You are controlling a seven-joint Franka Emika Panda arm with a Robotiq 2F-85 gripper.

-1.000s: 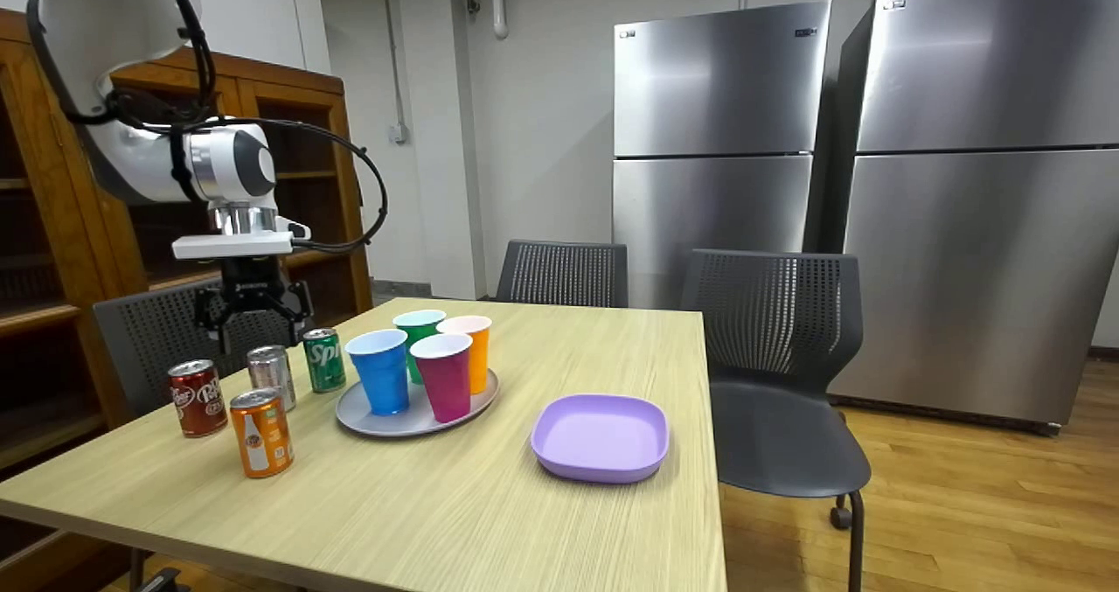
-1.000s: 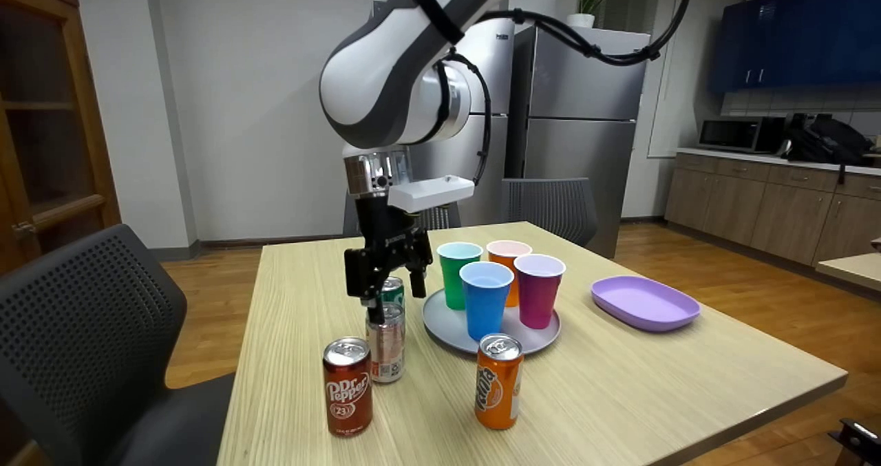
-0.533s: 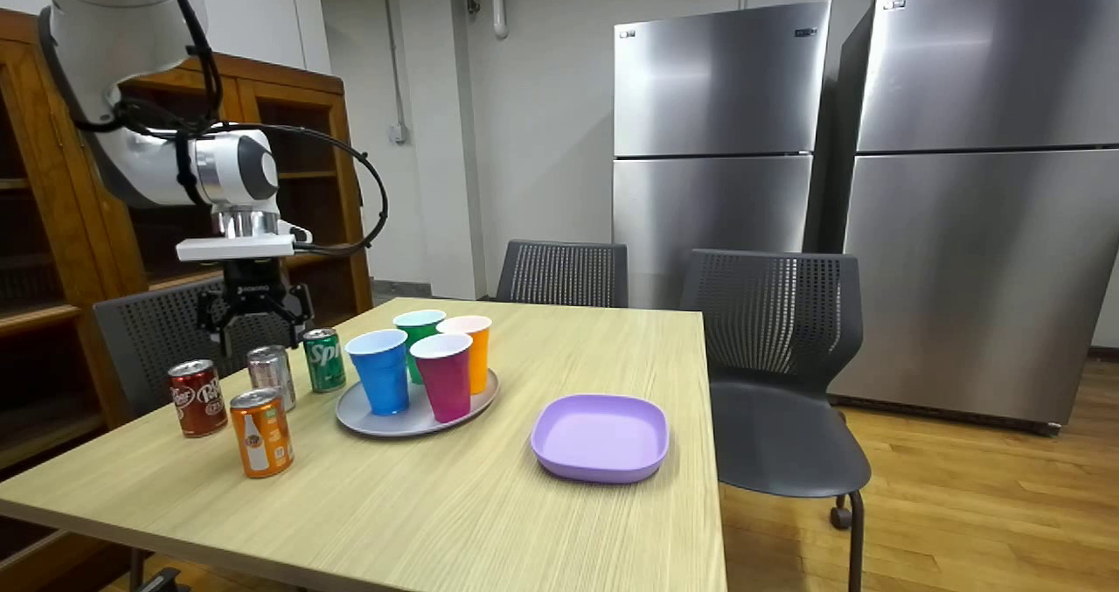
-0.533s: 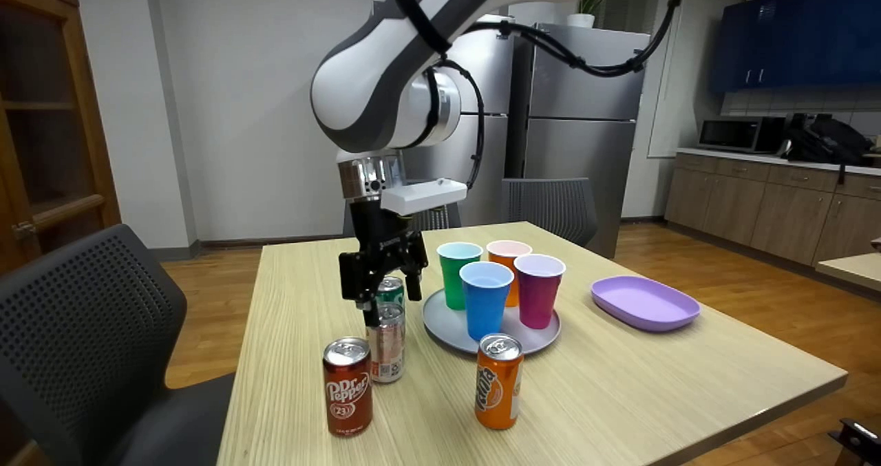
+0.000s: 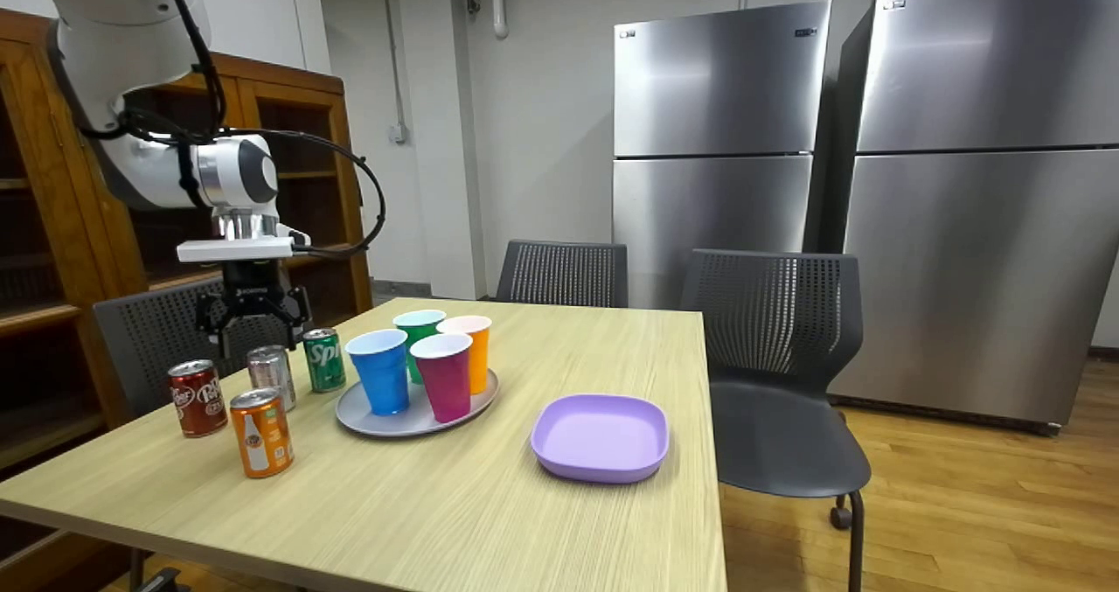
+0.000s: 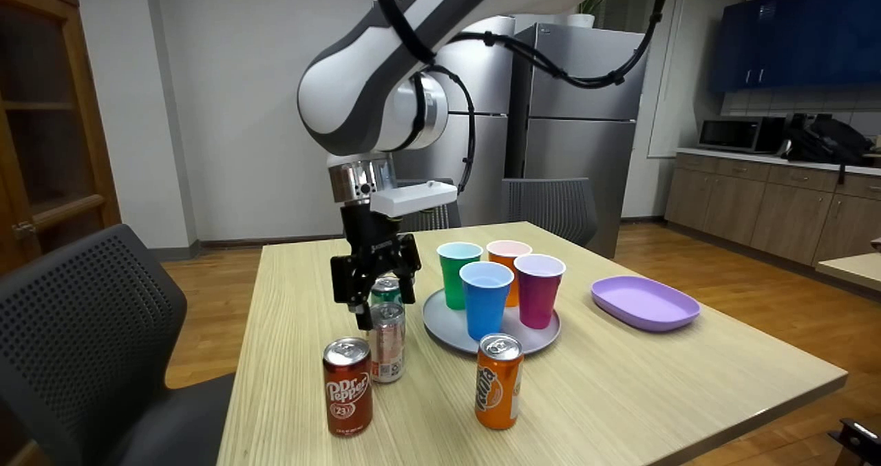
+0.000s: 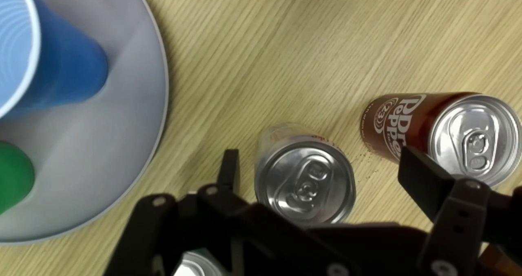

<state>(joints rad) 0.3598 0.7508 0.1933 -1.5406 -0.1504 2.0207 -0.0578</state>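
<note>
Standing beneath fingers (image 7: 423, 181): silver can (image 7: 305, 176)

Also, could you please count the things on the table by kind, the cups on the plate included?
Cans: 4 (red can, silver can, orange can, green can)
Cups: 4 (blue cup, green cup, orange cup, magenta cup)
Plates: 2 (grey plate, purple plate)
Total: 10

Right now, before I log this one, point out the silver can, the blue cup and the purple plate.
Silver can (image 7: 306, 178), wrist view, on its lid.
Blue cup (image 6: 486, 303), in an exterior view, on its outer wall.
Purple plate (image 5: 600, 433), in an exterior view, on its inside bottom.
</note>
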